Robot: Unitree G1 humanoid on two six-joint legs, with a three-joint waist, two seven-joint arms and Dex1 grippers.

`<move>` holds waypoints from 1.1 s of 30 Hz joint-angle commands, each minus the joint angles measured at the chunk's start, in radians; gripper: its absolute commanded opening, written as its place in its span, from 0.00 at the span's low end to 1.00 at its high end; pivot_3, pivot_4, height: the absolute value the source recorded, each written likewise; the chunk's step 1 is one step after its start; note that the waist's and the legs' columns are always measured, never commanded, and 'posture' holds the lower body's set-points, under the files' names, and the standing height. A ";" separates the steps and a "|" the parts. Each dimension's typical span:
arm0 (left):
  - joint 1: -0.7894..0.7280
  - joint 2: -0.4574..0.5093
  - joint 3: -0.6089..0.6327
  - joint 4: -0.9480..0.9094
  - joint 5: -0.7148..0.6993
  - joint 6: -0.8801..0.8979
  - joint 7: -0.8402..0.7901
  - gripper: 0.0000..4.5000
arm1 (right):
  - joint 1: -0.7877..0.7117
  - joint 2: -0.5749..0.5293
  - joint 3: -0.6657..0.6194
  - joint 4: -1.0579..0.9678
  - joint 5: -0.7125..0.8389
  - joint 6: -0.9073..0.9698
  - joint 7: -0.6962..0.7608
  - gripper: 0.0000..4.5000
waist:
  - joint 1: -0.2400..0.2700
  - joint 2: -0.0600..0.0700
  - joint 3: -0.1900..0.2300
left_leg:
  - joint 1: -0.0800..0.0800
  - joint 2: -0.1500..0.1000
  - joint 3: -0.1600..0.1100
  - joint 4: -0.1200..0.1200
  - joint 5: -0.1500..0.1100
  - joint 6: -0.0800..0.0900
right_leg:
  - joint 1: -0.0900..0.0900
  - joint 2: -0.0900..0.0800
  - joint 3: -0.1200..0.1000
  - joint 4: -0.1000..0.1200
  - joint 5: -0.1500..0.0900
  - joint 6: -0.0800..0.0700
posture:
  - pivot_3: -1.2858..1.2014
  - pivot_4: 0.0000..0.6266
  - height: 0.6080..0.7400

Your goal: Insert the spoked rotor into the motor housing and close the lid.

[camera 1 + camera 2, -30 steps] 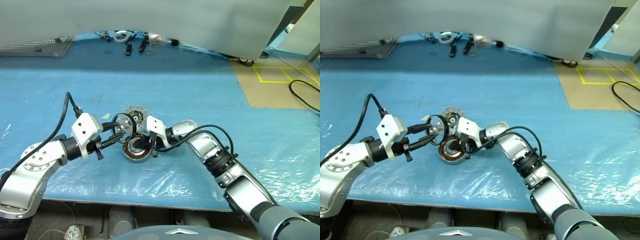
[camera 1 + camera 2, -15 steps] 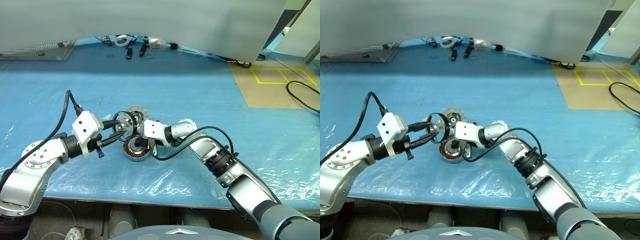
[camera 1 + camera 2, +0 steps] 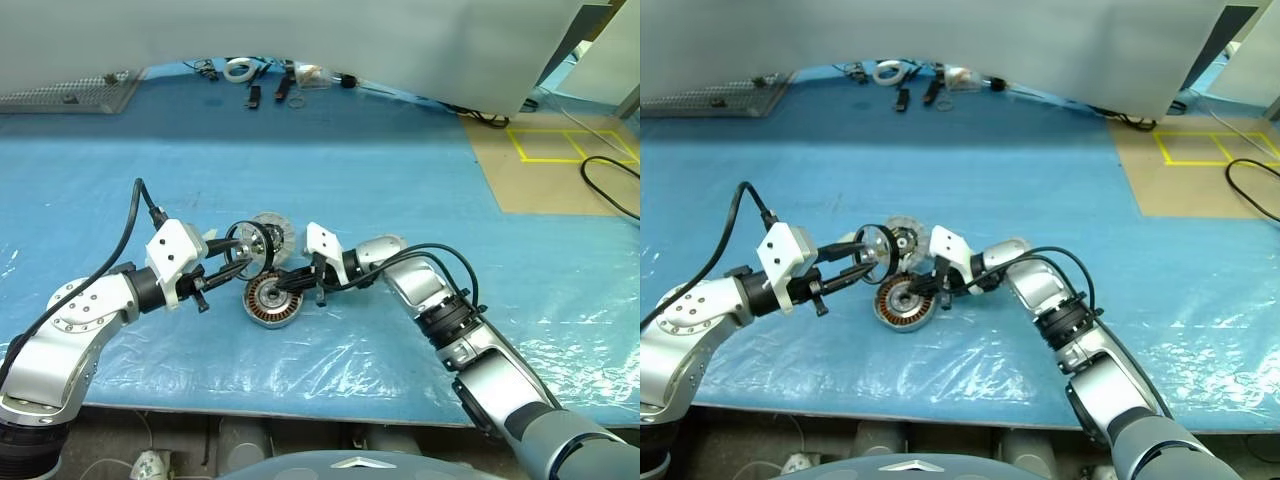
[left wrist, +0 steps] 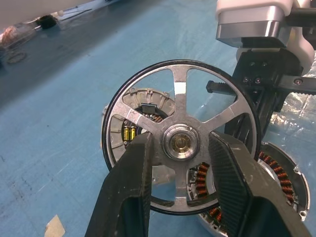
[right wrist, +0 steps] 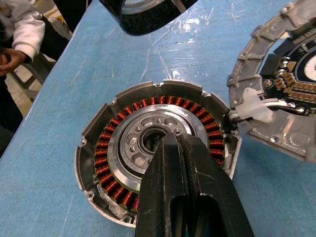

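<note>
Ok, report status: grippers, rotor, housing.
Left gripper shut on spoked rotor, held above table. Right gripper shut, fingers over motor housing centre, blocking insertion. Lid lies beside housing.

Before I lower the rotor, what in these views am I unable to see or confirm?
- Motor housing: in the right wrist view, the shut right pincer covers part of the centre bore and the near windings.
- Lid: cut off by the right wrist view's edge; in the left wrist view it sits mostly behind the rotor.
- Rotor hub: the left pincer's fingers clamp it and hide its sides.
- Small items at the table's far edge: too small to identify.
</note>
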 commanded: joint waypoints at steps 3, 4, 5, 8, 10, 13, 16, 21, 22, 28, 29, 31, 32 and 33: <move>-0.005 -0.008 0.004 -0.028 -0.003 -0.021 0.005 0.38 | -0.021 0.024 0.038 -0.065 -0.020 -0.028 0.005 0.00 | 0.000 0.000 0.000 | 0.001 0.000 0.000 0.000 0.000 0.000 | 0.000 0.000 0.000 0.001 0.000 0.000 | 0.52 0.24 1.00; -0.003 -0.009 0.003 -0.029 -0.002 -0.022 0.006 0.38 | -0.024 0.030 0.042 -0.065 -0.019 -0.031 0.006 0.00 | 0.000 0.000 0.000 | 0.001 0.000 0.000 0.000 0.000 0.000 | 0.000 0.000 0.000 0.001 0.000 0.000 | 0.52 0.24 1.00; -0.002 -0.010 0.003 -0.031 -0.002 -0.020 0.007 0.38 | -0.027 0.033 0.043 -0.067 -0.018 -0.029 0.008 0.00 | 0.000 0.000 0.000 | 0.001 0.000 0.000 0.000 0.000 0.000 | 0.000 0.000 0.000 0.002 0.000 0.000 | 0.52 0.24 1.00; 0.002 -0.012 0.004 -0.035 -0.001 -0.019 0.009 0.38 | -0.044 0.040 0.041 -0.050 -0.013 -0.035 0.020 0.00 | 0.000 0.000 0.000 | 0.001 0.000 0.000 0.000 0.000 0.000 | 0.000 0.000 0.000 0.002 0.000 0.000 | 0.52 0.24 1.00; 0.004 -0.013 0.004 -0.036 0.000 -0.019 0.010 0.38 | -0.049 0.046 0.046 -0.009 -0.028 -0.066 0.013 0.00 | 0.000 0.000 0.000 | 0.001 0.000 0.000 0.000 0.000 0.000 | 0.000 0.000 0.000 0.002 0.000 0.000 | 0.52 0.24 1.00; 0.005 -0.016 0.001 -0.037 0.002 -0.020 0.013 0.38 | -0.036 0.046 0.067 0.030 -0.060 -0.115 0.005 0.00 | -0.001 0.000 0.000 | 0.001 0.000 0.000 0.000 0.000 0.000 | 0.000 0.000 0.000 0.002 0.000 0.000 | 0.52 0.24 1.00; 0.005 -0.018 0.000 -0.039 0.003 -0.019 0.014 0.38 | -0.026 0.046 0.076 0.072 -0.085 -0.142 -0.004 0.00 | -0.001 0.000 0.000 | 0.001 0.000 0.000 0.000 0.000 0.000 | 0.000 0.000 0.000 0.002 0.000 0.000 | 0.52 0.24 1.00; 0.005 -0.018 0.001 -0.039 0.005 -0.019 0.014 0.38 | -0.003 0.033 0.097 0.089 -0.105 -0.144 0.012 0.00 | -0.001 0.000 0.000 | 0.002 0.000 0.000 0.001 0.000 0.000 | 0.001 0.000 0.001 0.002 0.000 0.000 | 0.52 0.24 1.00; 0.004 -0.018 0.001 -0.038 0.003 -0.018 0.014 0.38 | -0.003 0.029 0.102 0.096 -0.116 -0.155 0.007 0.00 | 0.000 0.000 0.000 | 0.002 0.000 0.000 0.001 0.000 0.000 | 0.001 0.000 0.001 0.002 0.000 0.000 | 0.52 0.24 1.00; -0.004 -0.016 0.001 -0.031 0.002 -0.018 0.013 0.38 | -0.009 0.016 0.113 0.102 -0.142 -0.201 0.015 0.00 | -0.001 0.000 0.000 | 0.004 0.000 0.000 0.001 0.000 0.000 | 0.002 0.000 0.001 0.003 0.000 0.000 | 0.52 0.24 1.00; -0.007 -0.016 0.001 -0.029 0.002 -0.018 0.013 0.38 | -0.008 0.011 0.120 0.099 -0.148 -0.206 0.023 0.00 | 0.000 0.000 0.000 | 0.004 0.000 0.000 0.001 0.000 0.000 | 0.002 0.000 0.001 0.003 0.000 0.000 | 0.52 0.24 1.00; -0.012 -0.016 -0.001 -0.025 0.004 -0.019 0.013 0.38 | -0.006 0.010 0.124 0.098 -0.152 -0.205 0.028 0.00 | 0.001 0.000 0.000 | 0.004 0.000 0.000 0.001 0.000 0.000 | 0.003 0.000 0.001 0.003 0.000 0.000 | 0.52 0.24 1.00; -0.013 -0.016 -0.002 -0.024 0.004 -0.020 0.013 0.38 | -0.007 0.012 0.126 0.102 -0.154 -0.202 0.027 0.00 | 0.001 0.000 0.000 | 0.004 0.000 0.000 0.001 0.000 0.000 | 0.003 0.000 0.001 0.003 0.000 0.000 | 0.52 0.24 1.00; -0.015 -0.016 -0.002 -0.023 0.004 -0.020 0.012 0.38 | -0.008 0.011 0.130 0.110 -0.160 -0.207 0.027 0.00 | 0.000 0.000 0.000 | 0.004 0.000 0.000 0.001 0.000 0.000 | 0.003 0.000 0.001 0.003 0.000 0.000 | 0.52 0.24 1.00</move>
